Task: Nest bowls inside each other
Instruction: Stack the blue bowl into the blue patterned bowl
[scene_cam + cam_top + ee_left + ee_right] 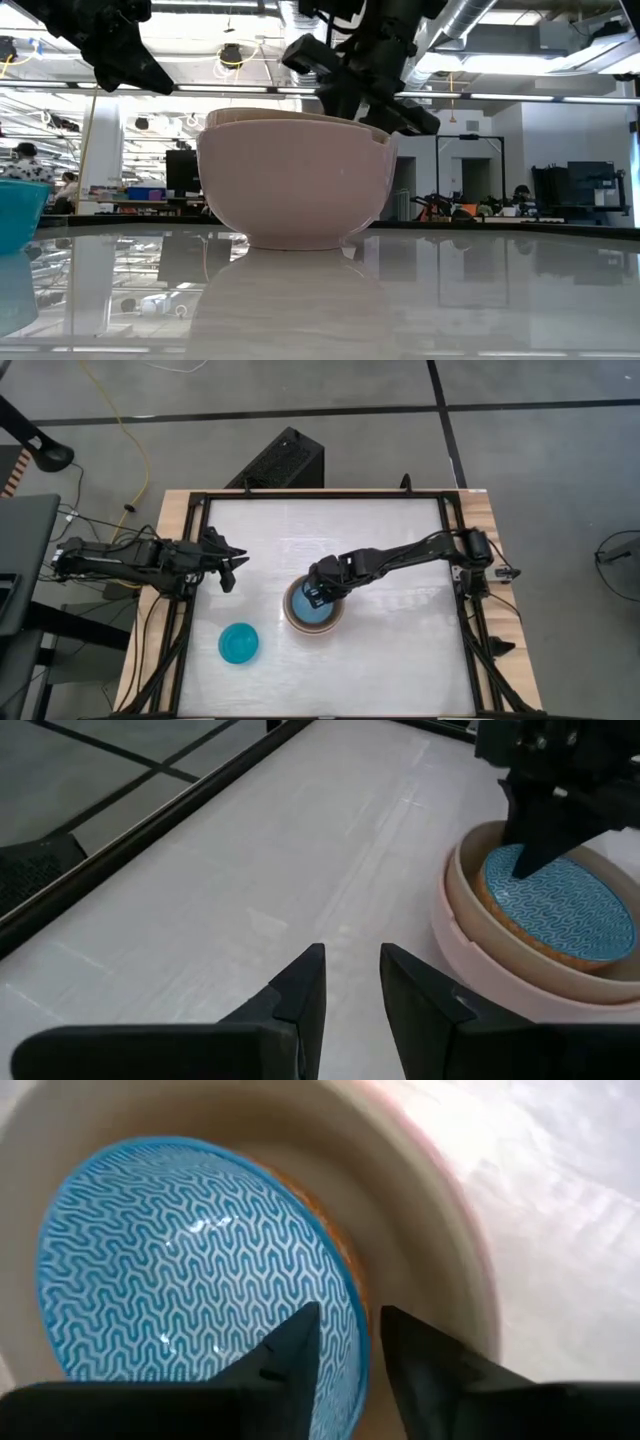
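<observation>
A stack of bowls (313,610) stands at mid-table. The outermost is a salmon-pink bowl (295,190), which holds a cream-white bowl (492,920). Inside that sits a light-blue patterned bowl (180,1260). My right gripper (350,1330) reaches down into the stack, open. One finger is inside the blue bowl and one outside, with the rim in the gap between them. A teal bowl (239,644) rests on its base near the front left. My left gripper (350,970) hovers open at the table's left, above the surface, with nothing between its fingers. My right gripper comes from above, slanting down, with its fingers on either side of the light-blue bowl's rim (358,1315). I cannot tell whether either finger touches the rim. The bowl sits tilted inside the cream-white bowl.
A dark frame (452,560) runs along the table's edges. A black box (285,460) sits on the floor past the far edge. Bare white tabletop (400,640) lies to the right of the stack and toward the far edge.
</observation>
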You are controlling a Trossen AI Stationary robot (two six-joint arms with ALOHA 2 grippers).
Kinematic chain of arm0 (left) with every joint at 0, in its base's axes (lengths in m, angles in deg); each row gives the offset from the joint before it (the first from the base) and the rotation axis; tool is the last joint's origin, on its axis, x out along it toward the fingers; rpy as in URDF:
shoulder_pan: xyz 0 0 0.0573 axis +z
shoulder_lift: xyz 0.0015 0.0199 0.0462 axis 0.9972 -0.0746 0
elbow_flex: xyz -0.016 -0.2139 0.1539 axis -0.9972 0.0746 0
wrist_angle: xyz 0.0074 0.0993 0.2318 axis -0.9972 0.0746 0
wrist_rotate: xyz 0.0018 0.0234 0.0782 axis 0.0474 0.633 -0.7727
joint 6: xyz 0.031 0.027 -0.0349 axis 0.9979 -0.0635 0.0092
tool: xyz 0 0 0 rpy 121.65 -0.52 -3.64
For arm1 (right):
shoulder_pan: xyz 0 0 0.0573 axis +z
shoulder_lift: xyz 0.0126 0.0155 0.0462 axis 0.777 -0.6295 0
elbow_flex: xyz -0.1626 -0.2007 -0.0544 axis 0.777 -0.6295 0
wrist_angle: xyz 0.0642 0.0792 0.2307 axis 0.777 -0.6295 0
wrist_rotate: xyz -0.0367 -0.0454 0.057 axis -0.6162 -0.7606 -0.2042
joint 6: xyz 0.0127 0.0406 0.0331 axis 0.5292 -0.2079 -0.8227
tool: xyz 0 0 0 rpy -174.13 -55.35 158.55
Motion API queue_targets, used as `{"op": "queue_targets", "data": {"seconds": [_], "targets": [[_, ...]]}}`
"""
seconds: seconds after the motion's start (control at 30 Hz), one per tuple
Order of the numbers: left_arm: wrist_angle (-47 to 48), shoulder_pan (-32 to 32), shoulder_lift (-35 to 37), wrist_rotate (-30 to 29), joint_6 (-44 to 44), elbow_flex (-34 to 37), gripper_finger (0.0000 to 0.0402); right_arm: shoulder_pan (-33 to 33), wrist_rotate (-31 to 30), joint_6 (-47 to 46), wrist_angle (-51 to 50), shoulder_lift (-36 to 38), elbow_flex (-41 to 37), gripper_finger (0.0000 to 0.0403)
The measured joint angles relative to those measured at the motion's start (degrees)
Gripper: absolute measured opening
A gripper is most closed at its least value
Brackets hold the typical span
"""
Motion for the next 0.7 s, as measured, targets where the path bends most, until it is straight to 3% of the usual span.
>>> {"op": "queue_targets", "data": {"seconds": [0.17, 0.37, 0.57, 0.7], "targets": [[-0.02, 0.00, 0.01, 0.46, 0.01, 0.00, 0.0086, -0.94, -0.04, 0.77, -0.07, 3.19, 0.00, 0.0175], [0.00, 0.00, -0.01, 1.49, 0.02, 0.00, 0.0086, -1.75, -0.07, 1.07, 1.33, 7.94, -0.01, 0.0181], [0.00, 0.00, -0.01, 1.49, 0.32, 0.00, 0.0086, -0.14, -0.20, 3.90, 16.53, 10.28, 0.00, 0.0171], [0.04, 0.00, 0.01, 1.49, 0.87, 0.00, 0.0086, 1.11, -0.14, 6.19, 24.85, 7.84, 1.03, 0.0160]]}}
